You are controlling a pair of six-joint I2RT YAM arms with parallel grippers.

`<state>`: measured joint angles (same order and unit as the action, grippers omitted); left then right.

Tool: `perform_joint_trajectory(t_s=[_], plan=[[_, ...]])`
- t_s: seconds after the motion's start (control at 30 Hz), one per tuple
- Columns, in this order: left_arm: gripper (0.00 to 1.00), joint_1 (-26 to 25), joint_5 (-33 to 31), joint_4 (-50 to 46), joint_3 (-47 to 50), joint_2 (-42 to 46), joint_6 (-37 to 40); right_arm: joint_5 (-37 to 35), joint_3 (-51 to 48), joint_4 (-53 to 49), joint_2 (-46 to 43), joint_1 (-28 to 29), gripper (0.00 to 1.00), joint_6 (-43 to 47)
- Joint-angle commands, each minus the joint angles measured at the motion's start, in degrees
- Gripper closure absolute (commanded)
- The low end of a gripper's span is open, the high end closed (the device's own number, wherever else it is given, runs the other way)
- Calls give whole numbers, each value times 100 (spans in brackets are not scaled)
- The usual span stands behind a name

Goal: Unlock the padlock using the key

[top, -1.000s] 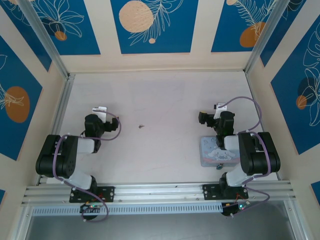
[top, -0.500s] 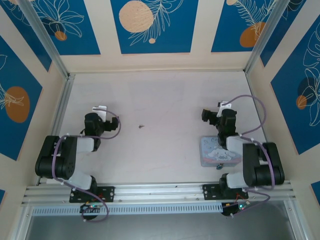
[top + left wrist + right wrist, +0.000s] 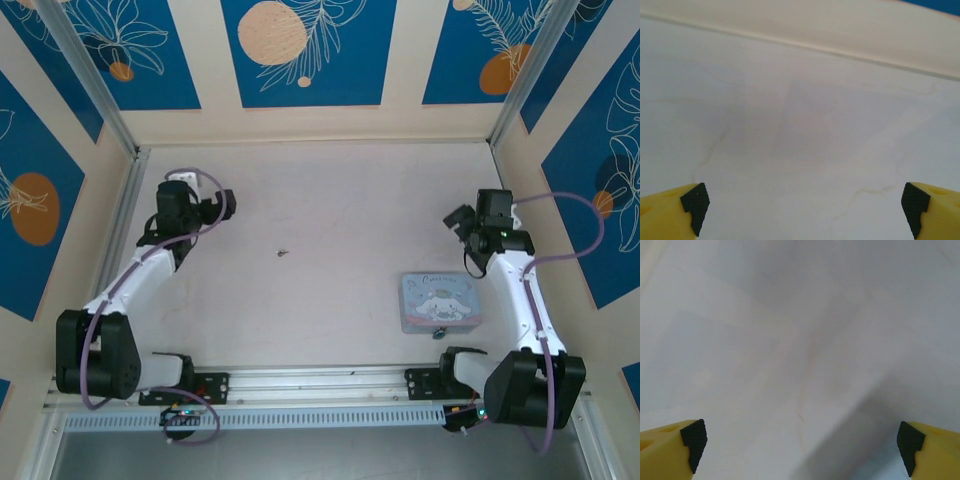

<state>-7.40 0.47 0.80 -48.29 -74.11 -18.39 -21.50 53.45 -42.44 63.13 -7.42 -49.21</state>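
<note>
Lying on the pale table [image 3: 350, 190], left of centre, is a tiny dark sliver that seems to be the key [image 3: 284, 253] (too small from above to make out any shape). It sits alone, well apart from both arms and from everything else.

A pale blue tin [image 3: 438, 302] with a white cartoon figure on its lid rests flat toward the near right of the table. At the middle of its near edge is a small dark bit, apparently the padlock [image 3: 440, 334], touching the tin; whether it is fastened cannot be told at this size.

From above, the left claw [image 3: 224, 203] is stretched out toward the far left part of the table, farther back than the key and to its left, not touching it. In the left wrist view its yellow fingers with black tips [image 3: 695, 204] sit at the two lower corners, so the left claw [image 3: 805, 207] stands wide open with bare table between them.

The right claw [image 3: 456, 218] reaches out by the right wall, beyond the tin and apart from it. In its own wrist view the right claw [image 3: 802, 440] is likewise spread wide (black tips at either corner), holding nothing, with bare table beneath.

Blue wall panels [image 3: 300, 50] with orange circles and white leaf outlines surround the table.
</note>
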Motion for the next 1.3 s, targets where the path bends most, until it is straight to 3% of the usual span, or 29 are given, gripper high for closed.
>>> perform_joint_trajectory(t_s=[0.0,0.3,0.5,0.7,0.87,1.1,1.27], plan=[[0,-512,114,-828,-75,315,-664,-289,-220,-1574,-416,-101,0,-753],[0,-1504,-126,-1062,-214,420,-833,-161,-1028,-1718,-709,-224,1,-1160],[0,-1832,-196,-1148,-440,214,-841,1144,-1339,-1156,-788,-95,1,-1148],[0,-2109,-223,-1225,-601,-16,-906,1830,-1625,-552,-1031,788,2,-2129],[0,-2332,-250,-1230,-671,-246,-1029,1787,-1482,172,-503,1935,2,-2903],[0,-2706,-434,-1275,-862,-530,-1096,1512,53,378,1127,2915,1,-2472],[0,-2866,-503,-1370,-953,-585,-1136,1441,321,259,1104,2999,0,-2151]])
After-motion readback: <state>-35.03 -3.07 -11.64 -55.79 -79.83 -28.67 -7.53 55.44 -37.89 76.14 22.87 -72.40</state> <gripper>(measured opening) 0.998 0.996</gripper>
